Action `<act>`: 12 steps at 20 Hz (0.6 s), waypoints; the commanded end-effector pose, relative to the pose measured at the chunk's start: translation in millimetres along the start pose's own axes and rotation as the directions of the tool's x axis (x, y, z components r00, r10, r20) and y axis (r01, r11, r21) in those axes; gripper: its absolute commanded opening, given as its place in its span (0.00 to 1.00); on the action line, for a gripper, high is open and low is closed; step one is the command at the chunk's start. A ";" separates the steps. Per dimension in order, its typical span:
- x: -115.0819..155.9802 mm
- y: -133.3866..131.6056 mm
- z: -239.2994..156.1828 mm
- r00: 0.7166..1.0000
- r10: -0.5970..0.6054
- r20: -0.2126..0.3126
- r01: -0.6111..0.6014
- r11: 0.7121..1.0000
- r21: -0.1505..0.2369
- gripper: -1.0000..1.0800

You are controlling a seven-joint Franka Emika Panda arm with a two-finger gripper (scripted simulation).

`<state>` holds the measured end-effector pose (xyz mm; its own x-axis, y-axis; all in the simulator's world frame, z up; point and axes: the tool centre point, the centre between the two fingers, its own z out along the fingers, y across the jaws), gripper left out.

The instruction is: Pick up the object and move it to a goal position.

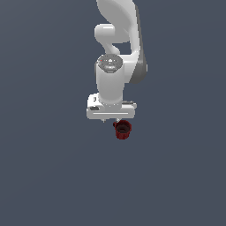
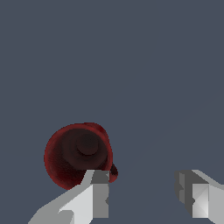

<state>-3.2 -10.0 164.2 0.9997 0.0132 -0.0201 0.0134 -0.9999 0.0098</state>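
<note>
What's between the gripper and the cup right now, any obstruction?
Nothing visible. In the wrist view the gripper is open, and the dark red cup sits off to one side, partly behind one finger rather than in the gap. The exterior view shows only bare surface around the cup. No goal marker shows.

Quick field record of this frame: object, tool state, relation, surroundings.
object: small dark red cup, upright, opening facing the wrist camera, dark hollow inside
handle: small bump on the side
tool: open, two fingers spread with a wide gap
relation: cup is not between the fingers; one fingertip overlaps the cup's rim in the wrist view, contact cannot be told
exterior view: cup just below the white hand, toward the exterior view's right
held: no
surface: plain grey-blue floor
</note>
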 end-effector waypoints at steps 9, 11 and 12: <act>8.2 -1.9 7.2 0.992 0.110 0.055 -0.111 0.994 0.021 0.62; 11.1 -2.9 9.9 0.986 0.150 0.077 -0.153 0.988 0.027 0.62; 12.6 -3.6 11.5 0.981 0.172 0.089 -0.176 0.984 0.029 0.62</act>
<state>7.0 -7.2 154.8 0.9875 -0.1291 -0.0903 -0.1307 -0.9913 -0.0130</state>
